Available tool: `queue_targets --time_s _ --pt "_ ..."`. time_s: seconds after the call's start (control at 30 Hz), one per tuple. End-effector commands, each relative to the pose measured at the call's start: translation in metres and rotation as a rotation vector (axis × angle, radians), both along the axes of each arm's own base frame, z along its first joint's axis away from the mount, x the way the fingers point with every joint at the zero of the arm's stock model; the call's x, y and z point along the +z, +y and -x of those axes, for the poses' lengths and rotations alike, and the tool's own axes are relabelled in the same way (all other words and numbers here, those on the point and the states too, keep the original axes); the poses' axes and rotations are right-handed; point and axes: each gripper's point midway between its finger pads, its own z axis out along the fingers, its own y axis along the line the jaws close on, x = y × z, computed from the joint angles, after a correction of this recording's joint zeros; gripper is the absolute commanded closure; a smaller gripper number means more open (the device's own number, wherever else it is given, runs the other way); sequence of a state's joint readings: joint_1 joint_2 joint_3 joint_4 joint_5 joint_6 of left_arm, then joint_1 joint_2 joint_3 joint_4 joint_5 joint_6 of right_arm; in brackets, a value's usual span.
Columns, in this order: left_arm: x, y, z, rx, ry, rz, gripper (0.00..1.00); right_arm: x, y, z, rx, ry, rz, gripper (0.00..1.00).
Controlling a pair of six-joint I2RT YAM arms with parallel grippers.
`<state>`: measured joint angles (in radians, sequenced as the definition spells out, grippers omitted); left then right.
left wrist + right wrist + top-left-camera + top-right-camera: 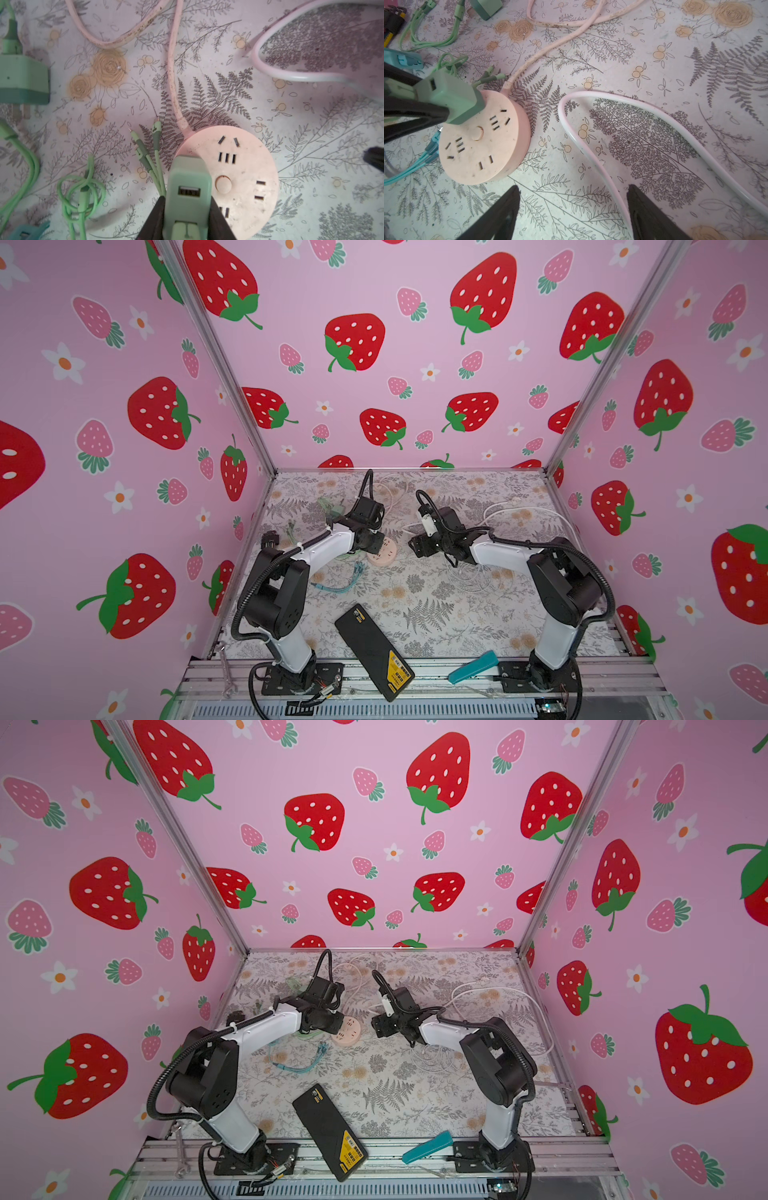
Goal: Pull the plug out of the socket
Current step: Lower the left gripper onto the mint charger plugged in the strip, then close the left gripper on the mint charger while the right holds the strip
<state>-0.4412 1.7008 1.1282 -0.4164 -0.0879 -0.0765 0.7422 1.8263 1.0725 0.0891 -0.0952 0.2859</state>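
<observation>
On the pink socket [481,145], green plug [452,97] tight inside left tool [187,204]; right tool [573,188] agape.

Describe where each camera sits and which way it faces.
Top views: high at the front, looking down on the table; left arm and right arm show whole.
Left wrist: over the left gripper, looking down; it clamps the green plug in the pink socket.
Right wrist: behind the open right gripper, facing the socket aslant.
Shared: both wrist views show plug and socket.
</observation>
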Motion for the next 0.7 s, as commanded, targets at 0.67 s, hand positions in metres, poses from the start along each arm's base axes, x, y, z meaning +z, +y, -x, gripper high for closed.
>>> queue_targets --time_s 0.67 --pt "-0.015 -0.002 0.03 0.286 0.005 0.065 0.62 -0.022 0.058 0.036 0.155 0.037 -0.017 0.18"
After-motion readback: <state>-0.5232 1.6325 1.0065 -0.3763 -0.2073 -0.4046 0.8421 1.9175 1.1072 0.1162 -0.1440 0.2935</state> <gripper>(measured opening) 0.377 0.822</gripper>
